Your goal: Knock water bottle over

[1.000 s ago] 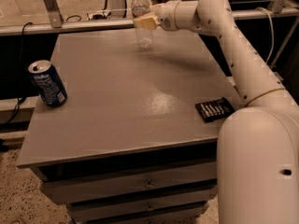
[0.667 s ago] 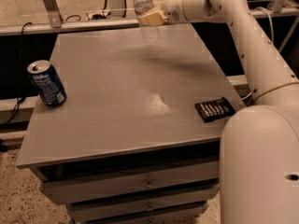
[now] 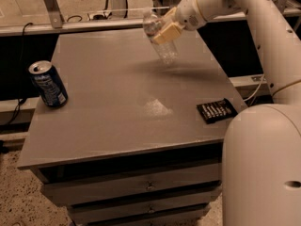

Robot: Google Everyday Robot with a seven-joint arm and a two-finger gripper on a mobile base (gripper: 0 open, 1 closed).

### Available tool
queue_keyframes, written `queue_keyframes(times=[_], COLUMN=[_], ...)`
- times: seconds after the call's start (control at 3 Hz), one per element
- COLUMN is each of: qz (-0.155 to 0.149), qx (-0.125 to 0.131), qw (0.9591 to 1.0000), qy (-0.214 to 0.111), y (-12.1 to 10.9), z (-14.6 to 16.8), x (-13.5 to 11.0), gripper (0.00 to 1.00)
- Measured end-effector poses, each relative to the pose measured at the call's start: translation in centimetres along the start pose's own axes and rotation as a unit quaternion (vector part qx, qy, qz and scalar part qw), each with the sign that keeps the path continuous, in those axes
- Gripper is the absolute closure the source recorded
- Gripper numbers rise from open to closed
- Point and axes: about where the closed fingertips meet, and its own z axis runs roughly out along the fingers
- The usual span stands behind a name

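The robot's white body (image 3: 263, 168) fills the lower right of the frame, and its arm (image 3: 263, 36) reaches across the upper right toward top centre. The grey table (image 3: 108, 107) takes up the middle, with drawers (image 3: 141, 187) below its front edge. A blue soda can (image 3: 48, 84) stands upright at centre left, and a black flat object (image 3: 216, 110) lies at centre right near the table's edge. The water bottle (image 3: 165, 51) is at top centre, tilted with its cap toward the upper left and its base low over the far part of the table. To finish the tip well, I judge the wrist should turn to tip the bottle over, then lower it to the open table, well away from the can. The gripper (image 3: 167, 30) clasps the bottle's upper half from the right
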Motion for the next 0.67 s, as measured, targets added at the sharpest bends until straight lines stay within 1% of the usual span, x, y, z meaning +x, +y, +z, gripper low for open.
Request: queue_keyframes(times=[0.33, 0.67], qz=[-0.008, -0.008], qx=[-0.074, -0.078], qw=[0.9947, 0.9941], qy=[0.071, 0.074], y=[3.66, 3.86], z=[-0.27, -0.29], x=[2.71, 2.85], gripper=[1.0, 1.0])
